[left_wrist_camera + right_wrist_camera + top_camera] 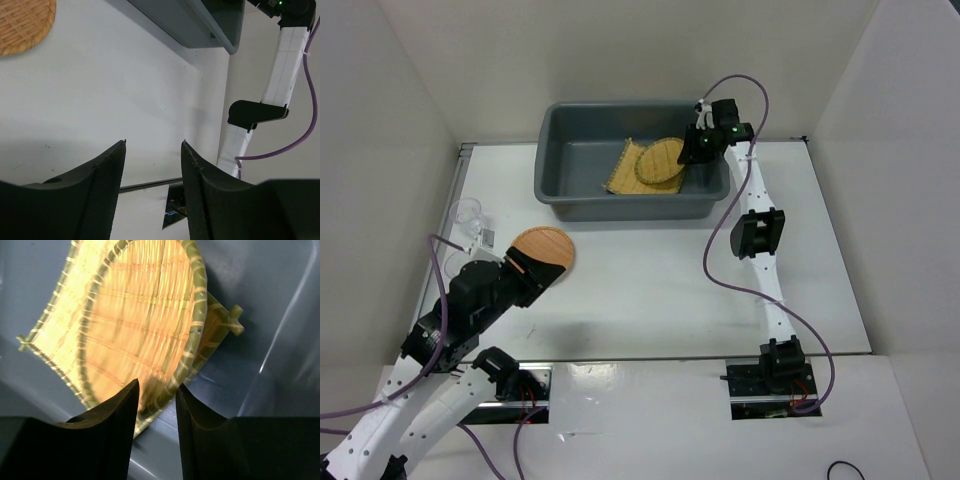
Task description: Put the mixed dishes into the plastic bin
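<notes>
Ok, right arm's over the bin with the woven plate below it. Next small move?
Probably lift the right gripper straight up: the woven plate already lies on the square tray inside the bin, and the jaws stand apart at its rim.

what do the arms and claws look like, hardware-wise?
Left arm and right arm: white links, black joints, loose purple cables. Left claw and right claw: black, two tapered fingers each. Green light on right wrist.
</notes>
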You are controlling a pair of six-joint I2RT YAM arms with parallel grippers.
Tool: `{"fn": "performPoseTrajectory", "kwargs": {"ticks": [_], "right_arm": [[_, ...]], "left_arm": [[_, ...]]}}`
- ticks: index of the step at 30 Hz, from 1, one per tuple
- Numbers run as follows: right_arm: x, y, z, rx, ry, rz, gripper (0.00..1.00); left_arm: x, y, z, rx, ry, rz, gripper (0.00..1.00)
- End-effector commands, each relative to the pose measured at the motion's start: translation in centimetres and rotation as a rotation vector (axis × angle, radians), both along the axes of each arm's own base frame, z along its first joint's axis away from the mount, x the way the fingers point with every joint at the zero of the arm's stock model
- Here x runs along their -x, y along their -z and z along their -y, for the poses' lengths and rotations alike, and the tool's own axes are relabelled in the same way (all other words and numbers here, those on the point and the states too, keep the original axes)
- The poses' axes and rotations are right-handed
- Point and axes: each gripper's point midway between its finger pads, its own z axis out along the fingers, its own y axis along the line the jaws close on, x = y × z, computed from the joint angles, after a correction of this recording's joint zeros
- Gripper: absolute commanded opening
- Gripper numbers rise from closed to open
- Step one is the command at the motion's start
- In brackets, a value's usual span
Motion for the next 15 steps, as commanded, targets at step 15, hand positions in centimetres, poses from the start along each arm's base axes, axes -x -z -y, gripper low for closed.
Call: {"fn": "performPoseTrajectory", "kwargs": {"ticks": [15], "right_arm": [[1.7, -7.4, 5.4, 0.207, 0.095, 0.09, 0.53]], "left_arm": [[-9.8, -0.4, 0.7, -0.21, -0.116, -0.127, 0.88]]}}
